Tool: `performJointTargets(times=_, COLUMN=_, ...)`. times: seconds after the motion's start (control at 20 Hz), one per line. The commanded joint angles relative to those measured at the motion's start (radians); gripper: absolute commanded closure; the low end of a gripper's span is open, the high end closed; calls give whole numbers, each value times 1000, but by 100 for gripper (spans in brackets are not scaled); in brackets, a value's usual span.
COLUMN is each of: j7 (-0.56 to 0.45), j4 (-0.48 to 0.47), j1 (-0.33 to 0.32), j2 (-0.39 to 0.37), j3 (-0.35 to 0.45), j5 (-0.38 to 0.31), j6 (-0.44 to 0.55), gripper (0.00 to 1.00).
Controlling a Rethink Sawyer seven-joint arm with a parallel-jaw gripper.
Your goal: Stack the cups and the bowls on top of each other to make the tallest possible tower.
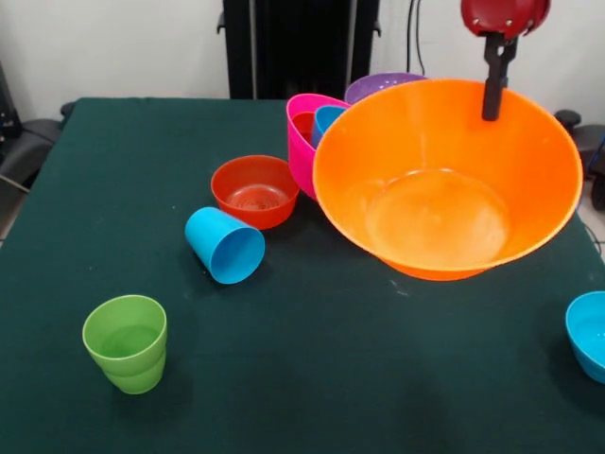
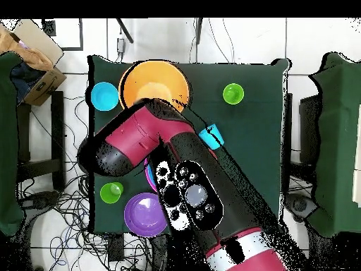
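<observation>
My gripper [image 1: 492,93] is shut on the far rim of the large orange bowl [image 1: 444,180] and holds it tilted towards the camera, low over the table's right half. The orange bowl also shows in the overhead view [image 2: 155,85]. Behind it stands the large pink bowl [image 1: 302,142] with a red-orange bowl and a blue bowl [image 1: 328,118] nested inside. The purple bowl [image 1: 378,87] stands behind that. A small red-orange bowl [image 1: 255,191] stands mid-table. The sky blue cup [image 1: 225,246] lies on its side. A lime green cup [image 1: 126,342] stands upright at the front left.
A small blue bowl [image 1: 591,336] sits at the right edge of the front view. In the overhead view a second green cup [image 2: 111,192] stands near the purple bowl [image 2: 146,214], and my arm [image 2: 162,148] covers the table's middle. Chairs stand at both sides.
</observation>
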Motion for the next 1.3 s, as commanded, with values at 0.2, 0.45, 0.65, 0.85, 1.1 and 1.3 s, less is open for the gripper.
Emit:
performJointTargets(times=0.2, j7=-455, j4=-31, j1=-48, j2=26, j3=56, j5=-87, j6=162, gripper=100)
performJointTargets(times=0.45, j7=-504, j4=-33, j1=-62, j2=41, j3=38, j5=-112, j6=192, gripper=100)
performJointTargets(times=0.65, j7=-507, j4=-11, j1=-83, j2=51, j3=39, j5=-117, j6=162, gripper=100)
performJointTargets(times=0.85, j7=-521, j4=-7, j1=-96, j2=56, j3=40, j5=-109, j6=170, gripper=100)
performJointTargets(times=1.1, j7=-520, j4=-12, j1=-107, j2=76, j3=36, j5=-135, j6=145, gripper=100)
performJointTargets(times=1.3, j7=-497, j4=-29, j1=-100, j2=92, j3=30, j5=-151, j6=144, gripper=100)
